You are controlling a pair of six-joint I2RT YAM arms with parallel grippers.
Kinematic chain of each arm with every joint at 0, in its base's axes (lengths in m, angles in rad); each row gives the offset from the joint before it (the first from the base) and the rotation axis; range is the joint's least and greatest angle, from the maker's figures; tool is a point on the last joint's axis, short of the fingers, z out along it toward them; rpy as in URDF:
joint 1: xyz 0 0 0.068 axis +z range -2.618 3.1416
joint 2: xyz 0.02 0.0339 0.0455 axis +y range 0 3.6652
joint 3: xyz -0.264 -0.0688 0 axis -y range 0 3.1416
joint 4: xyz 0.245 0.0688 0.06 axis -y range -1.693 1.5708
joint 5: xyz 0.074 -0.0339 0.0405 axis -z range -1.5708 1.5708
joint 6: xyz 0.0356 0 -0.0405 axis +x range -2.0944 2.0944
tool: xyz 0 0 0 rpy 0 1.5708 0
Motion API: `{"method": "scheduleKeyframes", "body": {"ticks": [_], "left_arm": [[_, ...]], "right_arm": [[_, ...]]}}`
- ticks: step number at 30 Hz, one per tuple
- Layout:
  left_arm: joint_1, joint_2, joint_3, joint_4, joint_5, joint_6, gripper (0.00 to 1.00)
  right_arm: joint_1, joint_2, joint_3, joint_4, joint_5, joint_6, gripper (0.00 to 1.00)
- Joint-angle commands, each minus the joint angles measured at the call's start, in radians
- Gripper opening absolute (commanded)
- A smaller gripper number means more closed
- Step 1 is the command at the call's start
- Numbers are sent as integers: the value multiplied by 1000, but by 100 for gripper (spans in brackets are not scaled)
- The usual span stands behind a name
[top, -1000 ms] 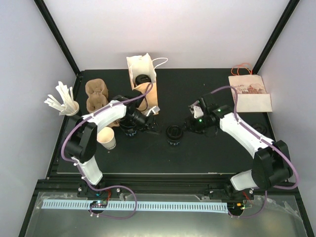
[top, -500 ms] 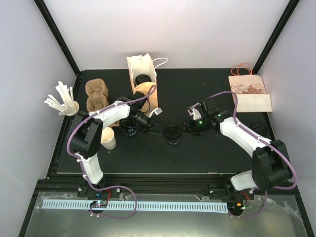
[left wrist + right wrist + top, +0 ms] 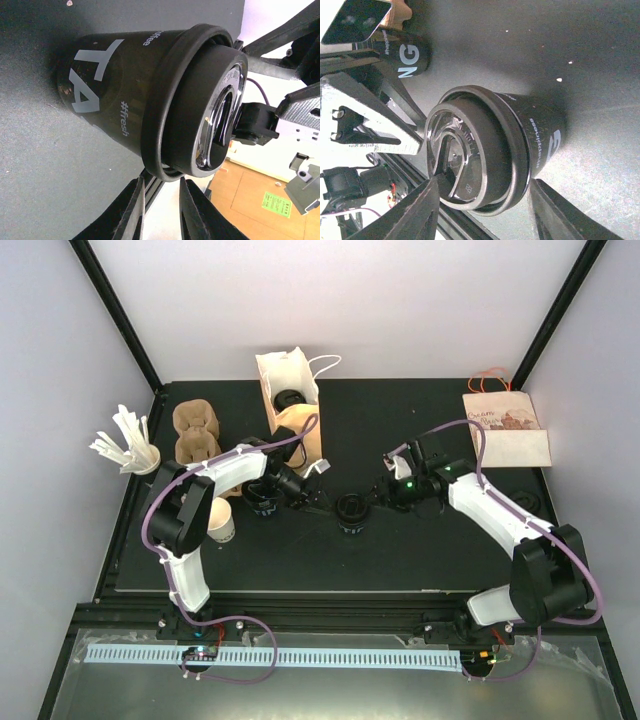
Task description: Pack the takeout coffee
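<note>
A black lidded coffee cup (image 3: pixel 352 511) stands mid-table; it fills the left wrist view (image 3: pixel 125 95) and the right wrist view (image 3: pixel 520 135). My left gripper (image 3: pixel 320 497) sits just left of it, jaws a little apart and empty (image 3: pixel 162 200), tips at the lid's rim. My right gripper (image 3: pixel 376 498) is wide open (image 3: pixel 484 181), a finger on either side of the lid, not touching. A second black cup (image 3: pixel 262 502) stands by the left arm. A white paper bag (image 3: pixel 288 390) at the back holds another black cup.
A pale paper cup (image 3: pixel 220 523) stands at the left front. A brown cup carrier (image 3: pixel 195 433) and a holder of white stirrers (image 3: pixel 130 445) are at the left. A flat brown bag (image 3: pixel 506 430) lies at the back right.
My left gripper has hardly moved and is still just left of the middle cup. My right gripper has hardly moved and is still at the middle cup's lid.
</note>
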Motion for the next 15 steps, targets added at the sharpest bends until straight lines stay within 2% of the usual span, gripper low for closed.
{"method": "scheduleKeyframes", "body": {"ticks": [1,5,7,15], "left_arm": [[-6,8,39,18,30,-2,22],[-7,14,41,18,32,-3,18],[-7,18,41,20,32,-6,16],[-7,29,42,35,32,-19,15]], "right_arm": [[-19,-21,25,-18,18,-17,46],[-30,-23,20,-24,23,-25,31],[-34,-18,10,-24,22,-30,27],[-39,22,-10,11,-3,-41,23]]}}
